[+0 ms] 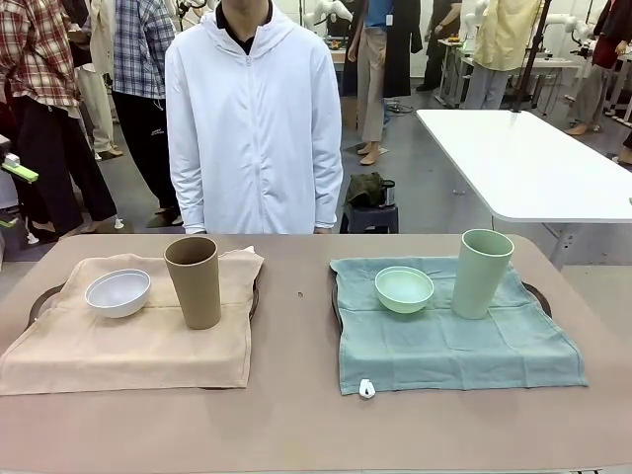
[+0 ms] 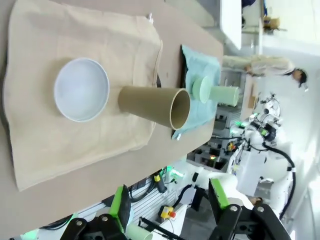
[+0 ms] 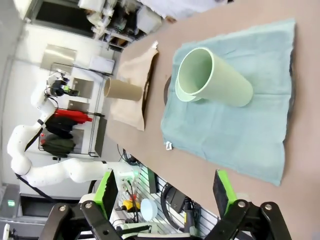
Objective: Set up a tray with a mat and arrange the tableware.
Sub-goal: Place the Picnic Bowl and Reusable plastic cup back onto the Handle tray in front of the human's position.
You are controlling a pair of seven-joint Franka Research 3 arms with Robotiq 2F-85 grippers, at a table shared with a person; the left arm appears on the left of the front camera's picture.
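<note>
The tan tumbler (image 1: 194,281) stands upright beside the white bowl (image 1: 118,292) on the beige mat (image 1: 128,341), and the mint tumbler (image 1: 481,273) beside the mint bowl (image 1: 404,289) on the teal mat (image 1: 454,346), each mat over a dark tray (image 1: 534,293). Both the left gripper (image 2: 170,200) and the right gripper (image 3: 162,192) hang spread and empty above the table (image 1: 296,415). The 2 tall tumblers look top-heavy, so a descending finger clipping a rim, or snagging loose cloth, could tip one over.

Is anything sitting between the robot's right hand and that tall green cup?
Nothing visible does. In the right wrist view the right hand is open above the table, and only bare green mat lies between it and the mint green tumbler. The mint green bowl sits beside the tumbler.
</note>
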